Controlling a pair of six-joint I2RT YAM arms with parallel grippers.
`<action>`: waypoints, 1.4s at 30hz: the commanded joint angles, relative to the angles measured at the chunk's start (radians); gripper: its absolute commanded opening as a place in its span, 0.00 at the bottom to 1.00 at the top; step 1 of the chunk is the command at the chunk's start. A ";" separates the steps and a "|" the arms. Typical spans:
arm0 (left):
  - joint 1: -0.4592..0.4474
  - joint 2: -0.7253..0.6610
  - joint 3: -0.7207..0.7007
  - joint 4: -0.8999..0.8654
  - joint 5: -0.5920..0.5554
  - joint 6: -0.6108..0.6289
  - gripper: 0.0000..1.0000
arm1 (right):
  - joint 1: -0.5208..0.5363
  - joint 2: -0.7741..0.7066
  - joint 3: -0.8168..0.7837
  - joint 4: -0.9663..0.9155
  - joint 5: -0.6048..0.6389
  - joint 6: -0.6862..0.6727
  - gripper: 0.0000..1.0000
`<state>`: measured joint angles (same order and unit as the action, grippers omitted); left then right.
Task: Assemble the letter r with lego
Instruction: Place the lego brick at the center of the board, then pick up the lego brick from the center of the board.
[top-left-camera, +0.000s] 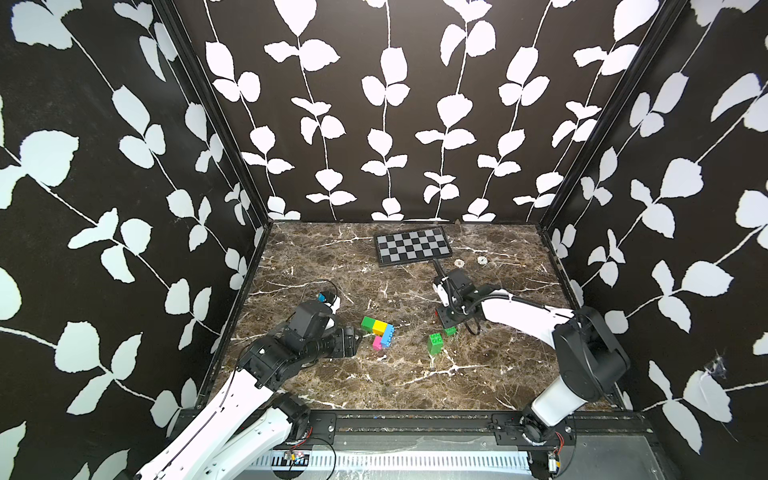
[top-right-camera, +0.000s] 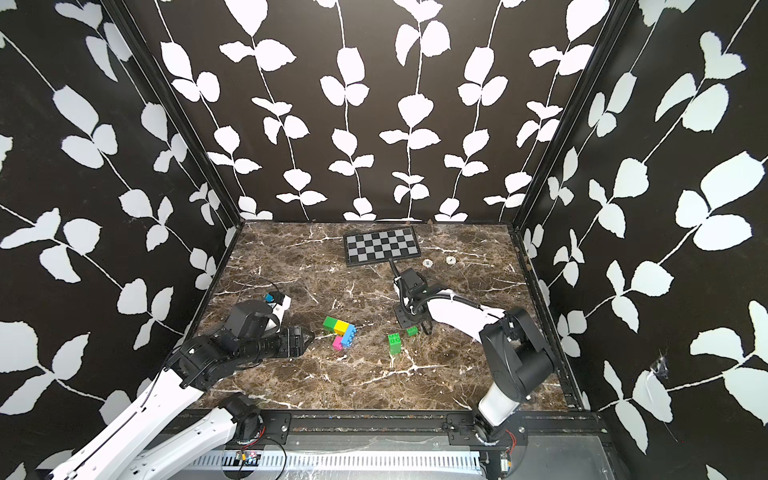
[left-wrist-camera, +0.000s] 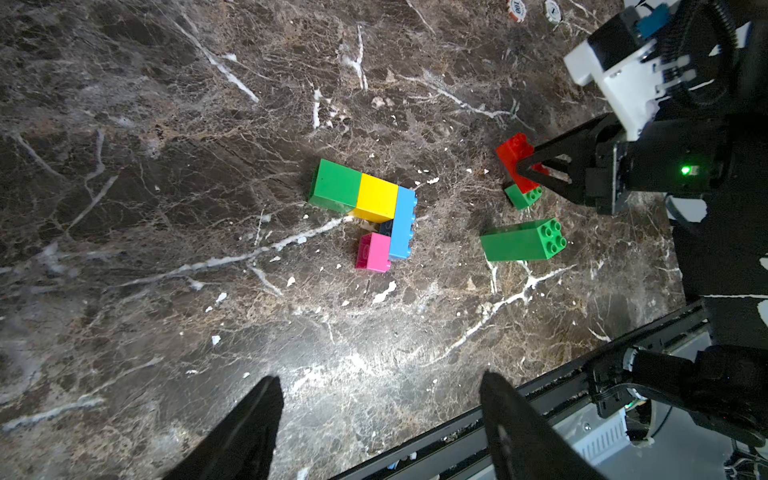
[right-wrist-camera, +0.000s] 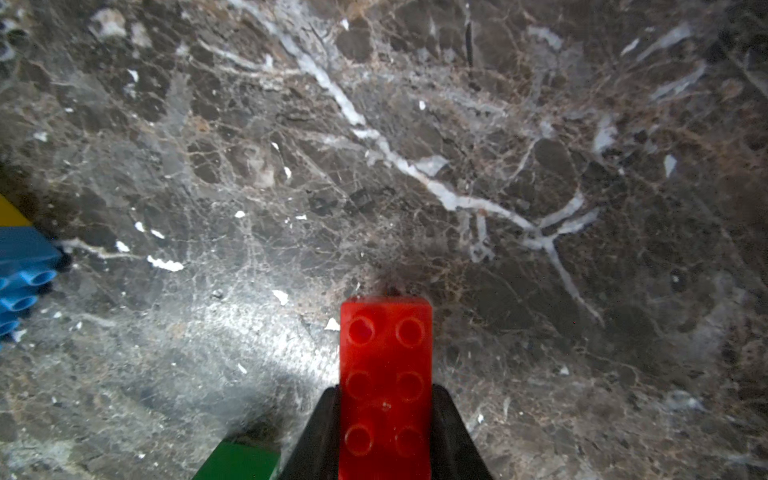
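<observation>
Top views both show the cluster (top-left-camera: 379, 332) of green, yellow, blue and pink bricks at lower centre on the worktop (top-left-camera: 374, 386), with the left gripper (top-left-camera: 356, 334) spread just left of it, well placed, I judge, to brace it. Left wrist view: the right gripper (left-wrist-camera: 525, 170) pinches the red brick (left-wrist-camera: 513, 149), a green brick (left-wrist-camera: 523, 196) just beside it, so a straight lift should avoid dragging that. Right wrist view: the red brick sits square between the jaws, studs facing the camera; hold that squareness when pressing it on.
</observation>
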<state>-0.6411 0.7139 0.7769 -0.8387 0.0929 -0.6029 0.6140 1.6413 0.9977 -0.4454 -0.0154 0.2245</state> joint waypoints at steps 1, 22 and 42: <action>-0.004 -0.014 -0.002 -0.016 -0.009 -0.001 0.77 | 0.000 0.016 0.039 -0.024 0.002 -0.010 0.20; -0.004 0.022 -0.006 0.018 0.010 -0.022 0.77 | 0.001 -0.058 -0.027 -0.084 -0.031 0.017 0.52; -0.004 0.065 0.019 0.030 0.020 -0.035 0.77 | 0.000 0.000 -0.010 -0.091 0.003 -0.037 0.41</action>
<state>-0.6411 0.7742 0.7773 -0.8165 0.0990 -0.6361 0.6140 1.6329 0.9787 -0.5255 -0.0322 0.2058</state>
